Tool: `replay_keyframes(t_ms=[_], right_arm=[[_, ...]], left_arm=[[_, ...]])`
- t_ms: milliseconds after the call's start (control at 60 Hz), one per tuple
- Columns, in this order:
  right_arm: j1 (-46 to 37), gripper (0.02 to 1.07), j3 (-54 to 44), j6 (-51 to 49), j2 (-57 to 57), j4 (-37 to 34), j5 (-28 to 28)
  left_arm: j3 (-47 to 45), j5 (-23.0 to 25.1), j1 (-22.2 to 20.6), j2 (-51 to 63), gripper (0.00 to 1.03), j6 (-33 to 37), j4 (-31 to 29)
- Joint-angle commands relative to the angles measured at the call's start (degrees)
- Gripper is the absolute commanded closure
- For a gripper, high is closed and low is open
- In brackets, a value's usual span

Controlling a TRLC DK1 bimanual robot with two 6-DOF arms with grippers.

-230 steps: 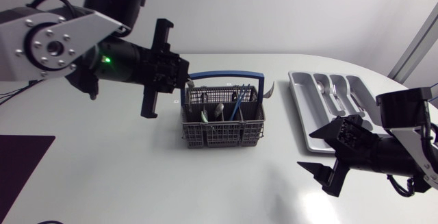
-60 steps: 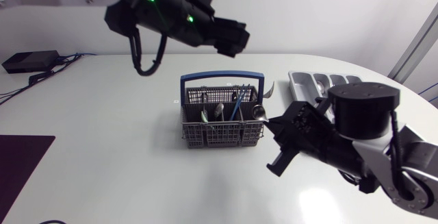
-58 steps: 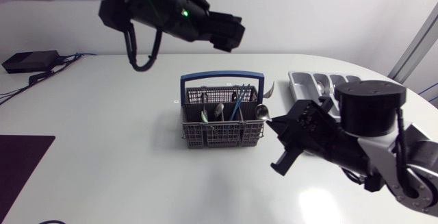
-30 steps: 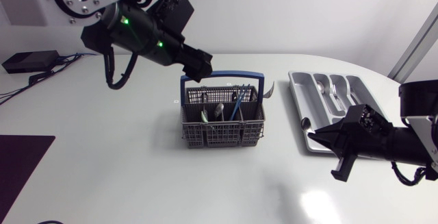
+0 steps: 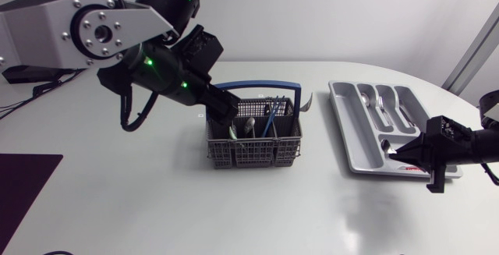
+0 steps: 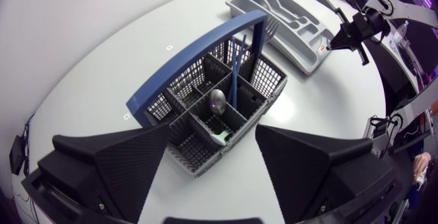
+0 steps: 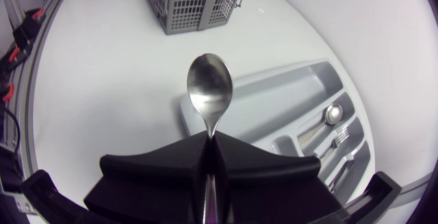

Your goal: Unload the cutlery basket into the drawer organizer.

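The grey cutlery basket (image 5: 253, 142) with a blue handle (image 5: 257, 86) stands mid-table. It holds a spoon (image 5: 249, 124), blue-handled pieces (image 5: 270, 118) and a fork (image 5: 307, 101) at its right end. My left gripper (image 5: 227, 108) hangs open over the basket's left end; in the left wrist view the basket (image 6: 219, 97) lies ahead, between the spread fingers (image 6: 116, 162). My right gripper (image 5: 407, 155) is shut on a spoon (image 7: 210, 90) by its handle, bowl out ahead, over the near end of the grey drawer organizer (image 7: 274, 107).
The organizer (image 5: 343, 126) lies right of the basket, with a spoon (image 5: 365, 97) and forks (image 5: 380, 108) in its far compartments. A dark mat (image 5: 19, 185) lies at the table's left front edge. Bare white tabletop fills the front.
My right arm has carried the spoon from beside the basket rightward to the organizer's near end. My left arm has come down from high behind the basket to its left end, fingers spread wider.
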Motion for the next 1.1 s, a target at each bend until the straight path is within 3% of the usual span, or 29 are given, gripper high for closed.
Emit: replay_keyframes(t_ms=[0,267,567,667,733,800,817,983,1083], right_arm=[[-2.32,1.01,2.91,-10.05,4.85,-1.45,1.43],[-5.75,1.01,10.12,-17.44,16.01,-0.22,6.88],[-4.87,1.00,8.45,-20.43,18.30,5.93,12.94],[-4.87,0.79,7.22,-20.07,17.94,9.00,13.21],[-4.87,0.48,6.86,-19.46,17.59,9.88,13.91],[-4.43,0.09,7.13,-18.23,17.59,9.80,15.58],[-4.25,0.05,7.30,-17.70,17.59,9.62,16.37],[-3.99,0.06,7.57,-14.89,15.13,8.48,16.55],[-3.02,0.06,8.97,-10.32,12.41,3.91,15.32]], left_arm=[[-1.76,-0.35,-0.85,-0.46,0.16,-2.04,-0.38],[-2.82,-0.44,-1.29,0.86,0.16,-3.01,-1.08],[-3.34,-0.52,-1.47,1.39,0.16,-3.09,-0.99],[-3.52,-0.52,-1.38,1.39,0.16,-2.39,-1.08],[-3.43,-0.52,-1.03,1.39,0.16,-1.16,-0.90],[-3.08,-0.52,-0.76,1.48,0.16,-0.90,-0.99],[-2.99,-0.52,-0.76,1.48,0.16,-0.90,-1.17],[-1.85,-0.52,-1.47,1.57,0.16,-1.34,-2.40],[-2.03,-0.52,-1.47,1.48,0.16,-1.42,-2.49]])
